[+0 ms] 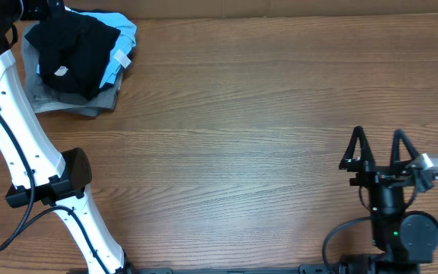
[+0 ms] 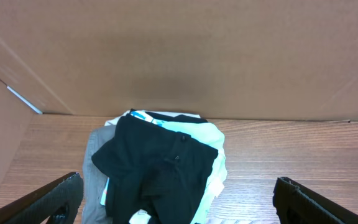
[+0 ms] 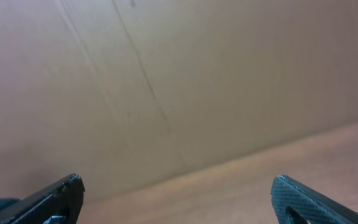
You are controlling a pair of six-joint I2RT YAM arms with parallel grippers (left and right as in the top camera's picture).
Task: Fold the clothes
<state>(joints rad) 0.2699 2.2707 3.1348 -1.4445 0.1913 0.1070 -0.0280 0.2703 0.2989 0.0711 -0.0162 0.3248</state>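
Note:
The black shirt (image 1: 78, 46) lies bunched on top of a pile at the table's far left corner, with a small white tag (image 1: 61, 72) showing. In the left wrist view the shirt (image 2: 160, 162) is crumpled, directly ahead of and between the fingers. My left gripper (image 2: 178, 180) is open wide and empty, held high above the table; in the overhead view its fingers are hidden at the top left corner. My right gripper (image 1: 379, 141) is open and empty at the near right, far from the shirt. In the right wrist view it (image 3: 176, 183) faces bare table and wall.
Under the shirt lie a light blue garment (image 1: 124, 49) and a grey folded garment (image 1: 67, 103), both also in the left wrist view (image 2: 213, 140) (image 2: 95, 162). A cardboard wall (image 2: 179, 56) stands right behind the pile. The wooden table (image 1: 242, 152) stretches right.

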